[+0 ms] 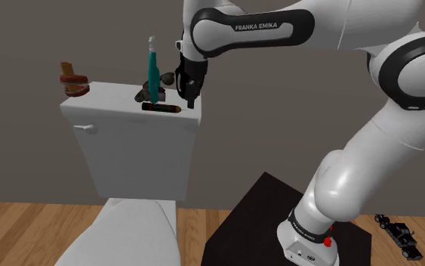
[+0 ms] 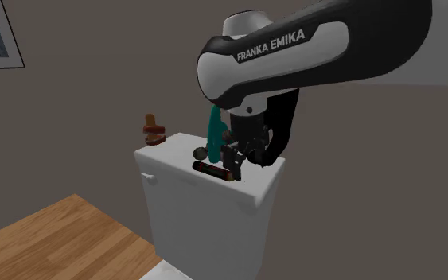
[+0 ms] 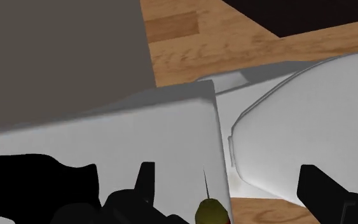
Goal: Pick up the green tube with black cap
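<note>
— So, in the shoulder view, where does the tube lie?
— Flat on the toilet's tank lid (image 1: 112,102), along the lid's front edge. It is a dark tube (image 1: 161,108) with a reddish band. The gripper (image 1: 189,97) points down at the lid, right by the end of the tube nearest the lid's corner. A teal bottle (image 1: 152,75) stands upright on the lid behind the tube, and a brown thing (image 1: 73,81) sits at the lid's other end.
— And the second exterior view?
— The tube (image 2: 214,170) lies on the lid's front edge with the gripper (image 2: 234,159) just over one end. Whether they touch, I cannot tell.
— How do the fingers stand?
— In the wrist view the fingers (image 3: 147,181) are wide apart and clasp nothing. An olive-green round end of the tube (image 3: 210,211) shows low between them, nearer one finger and touching neither. Beneath them is the lid's corner, and past the lid are the white toilet bowl (image 3: 298,127) and the wooden floor (image 3: 190,44).
</note>
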Controlling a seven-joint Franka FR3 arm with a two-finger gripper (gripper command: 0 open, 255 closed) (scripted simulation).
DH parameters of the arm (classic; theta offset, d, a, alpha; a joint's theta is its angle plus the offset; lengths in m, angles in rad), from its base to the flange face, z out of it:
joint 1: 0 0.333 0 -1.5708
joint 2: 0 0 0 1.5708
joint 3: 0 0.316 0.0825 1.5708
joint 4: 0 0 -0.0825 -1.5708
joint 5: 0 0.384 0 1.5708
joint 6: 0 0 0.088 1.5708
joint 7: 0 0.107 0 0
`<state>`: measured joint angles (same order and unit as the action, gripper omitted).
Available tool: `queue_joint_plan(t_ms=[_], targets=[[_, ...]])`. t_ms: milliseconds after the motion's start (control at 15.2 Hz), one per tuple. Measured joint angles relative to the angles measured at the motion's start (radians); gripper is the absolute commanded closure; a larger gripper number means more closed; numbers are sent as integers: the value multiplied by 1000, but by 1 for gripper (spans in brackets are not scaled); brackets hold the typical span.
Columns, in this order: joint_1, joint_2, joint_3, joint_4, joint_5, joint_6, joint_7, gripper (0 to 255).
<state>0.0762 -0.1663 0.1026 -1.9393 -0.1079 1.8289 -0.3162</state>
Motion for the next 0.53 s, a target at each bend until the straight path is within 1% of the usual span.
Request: queue_joint_plan(t_ms=[198,528], targets=[[22,100,29,116,1,7,-38,0],[42,278,54,307,-46,4,-100,0]])
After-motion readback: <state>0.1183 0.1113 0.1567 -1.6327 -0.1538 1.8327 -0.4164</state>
